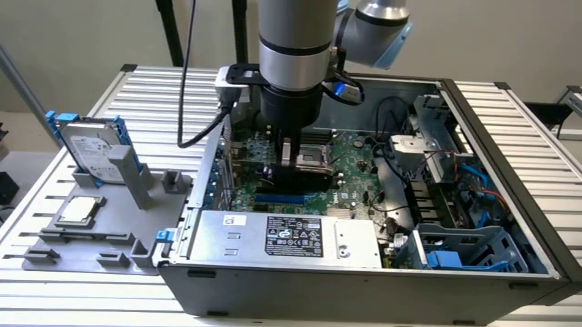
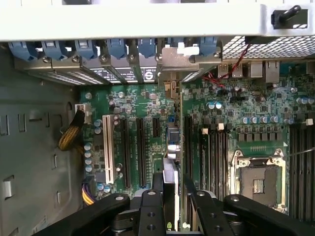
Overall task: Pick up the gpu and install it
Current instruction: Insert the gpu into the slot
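Gpu [image 1: 293,178] [image 2: 171,182] pinched in claw [image 1: 296,162] [image 2: 175,199], inside the open case [image 1: 272,286].
Card stands on edge w/ claw fingers [image 2: 150,211] on either side, low over the mobo [image 1: 350,153] [image 2: 142,103] expansion slots [image 2: 140,147]. Its bracket [image 2: 173,56] is at the rear slot covers. Can't tell if it's seated. Case sits on the bench [image 1: 163,82]; hard drive [image 1: 91,146] is well off to the exterior view's left.

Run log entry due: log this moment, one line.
gripper: shut on gpu | gpu: upright over motherboard, inside case | seated: cannot tell
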### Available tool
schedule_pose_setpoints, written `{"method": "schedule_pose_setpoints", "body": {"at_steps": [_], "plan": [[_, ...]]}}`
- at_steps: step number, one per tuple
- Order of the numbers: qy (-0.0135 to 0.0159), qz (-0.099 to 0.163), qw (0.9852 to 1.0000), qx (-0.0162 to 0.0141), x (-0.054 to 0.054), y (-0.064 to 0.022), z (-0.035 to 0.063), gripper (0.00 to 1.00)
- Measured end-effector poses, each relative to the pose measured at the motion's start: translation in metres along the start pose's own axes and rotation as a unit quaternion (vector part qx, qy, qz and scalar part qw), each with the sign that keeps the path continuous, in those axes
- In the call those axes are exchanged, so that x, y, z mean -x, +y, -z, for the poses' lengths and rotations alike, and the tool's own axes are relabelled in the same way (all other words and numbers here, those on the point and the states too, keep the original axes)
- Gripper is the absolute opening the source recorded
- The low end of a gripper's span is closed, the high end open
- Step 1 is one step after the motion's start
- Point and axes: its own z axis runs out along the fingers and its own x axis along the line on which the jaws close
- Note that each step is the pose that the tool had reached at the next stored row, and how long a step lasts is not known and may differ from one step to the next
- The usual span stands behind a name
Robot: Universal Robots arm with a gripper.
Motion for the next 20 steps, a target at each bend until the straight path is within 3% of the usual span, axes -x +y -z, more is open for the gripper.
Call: {"method": "schedule_pose_setpoints", "body": {"at_steps": [6,20], "plan": [[-0.0004,0.004,1.0000,0.0002,0.000,0.0010,-0.0090,0.27],[-0.0003,0.004,1.0000,0.0004,-0.001,0.0056,-0.0129,0.27]]}}
